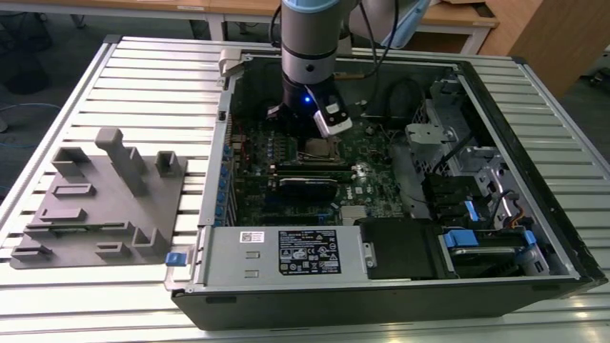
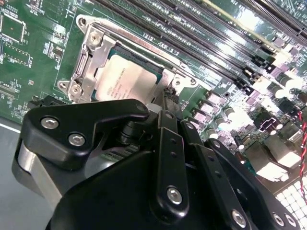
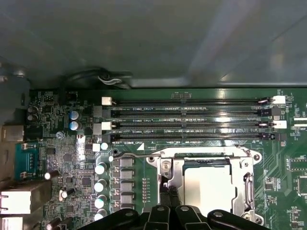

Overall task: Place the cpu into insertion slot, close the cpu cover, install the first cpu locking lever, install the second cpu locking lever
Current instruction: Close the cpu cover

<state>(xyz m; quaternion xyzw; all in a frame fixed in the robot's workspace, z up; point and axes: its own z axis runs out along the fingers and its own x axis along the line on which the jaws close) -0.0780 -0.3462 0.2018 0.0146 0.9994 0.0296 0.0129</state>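
The cpu (image 3: 207, 188) lies flat in the slot (image 3: 253, 156). The cover (image 3: 173, 168) is down over it and frames its grey top, so I judge the first two steps done. A thin wire lever (image 3: 136, 156) runs along the slot's side that faces the memory slots (image 3: 192, 115). I cannot tell whether it is hooked home, and I cannot make out a second lever for certain, so both locking steps count as unconfirmed. The gripper (image 3: 170, 194) has its jaws pressed together with nothing pinched that I can see. Its tip is right at the cover's edge, but contact cannot be told. In the exterior view the arm comes down from 12 o'clock onto the slot, which sits toward 12 o'clock on the board (image 1: 256, 187). A grey fixture (image 1: 105, 193) lies well apart at 9 o'clock. As for writing, there is white lettering beside the memory slots, faint print on the cpu top, a black-and-white label (image 1: 307, 251) at 6 o'clock from the slot, and a small sticker (image 1: 253, 236) just beside it at 9 o'clock. I read none of it off.
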